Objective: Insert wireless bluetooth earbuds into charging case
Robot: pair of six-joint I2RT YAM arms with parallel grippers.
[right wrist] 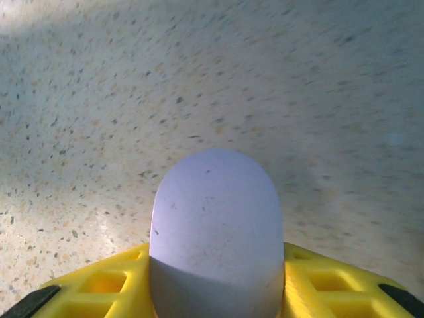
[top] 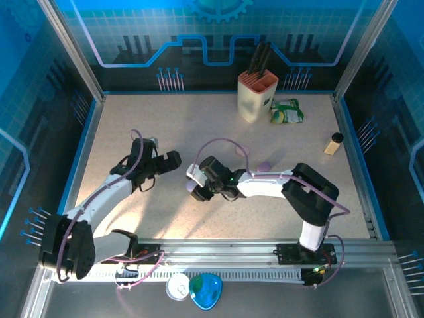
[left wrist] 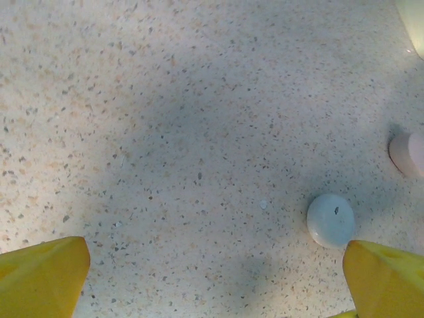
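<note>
A pale rounded piece is lying on the table [left wrist: 165, 99] just beside one fingertip of the left gripper [left wrist: 215, 265], which is hanging wide open and empty over it, probably lining up a pick. The right gripper [right wrist: 215, 281] is pinching a lilac case [right wrist: 215, 212] between its fingers, seemingly to steady it for loading. A pinkish piece [left wrist: 409, 154] is lying farther out past that left fingertip.

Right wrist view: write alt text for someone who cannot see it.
A rounded lilac case sits between the yellow fingers of the right gripper, which meet its sides at the bottom of the frame. Speckled beige tabletop stretches beyond it.
</note>
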